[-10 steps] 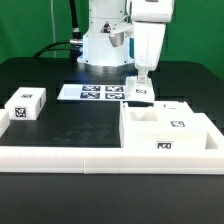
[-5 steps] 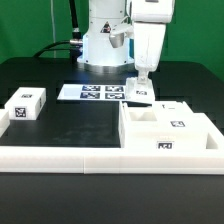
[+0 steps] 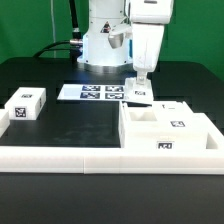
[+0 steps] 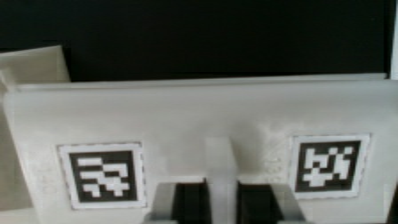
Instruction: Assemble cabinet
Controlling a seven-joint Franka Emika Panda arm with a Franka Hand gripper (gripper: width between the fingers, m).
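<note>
The cabinet body [image 3: 150,128] is a large white box with open hollow compartments and small tags, at the exterior view's right front. My gripper [image 3: 142,76] stands behind it, pointing down. It is shut on the top of a small white tagged panel [image 3: 138,92] that is held above the black table. In the wrist view this panel [image 4: 196,115] fills the frame with two tags. A thin ridge of the panel sits between my dark fingers [image 4: 183,205], midway at my gripper [image 4: 224,203].
The marker board [image 3: 93,92] lies flat to the left of the held panel. A small white two-tag block [image 3: 25,104] sits at the far left. A long low white rail [image 3: 70,156] runs along the front. The robot base [image 3: 100,45] is behind.
The arm's upper part has barely moved. The panel in the gripper stays in about the same place.
</note>
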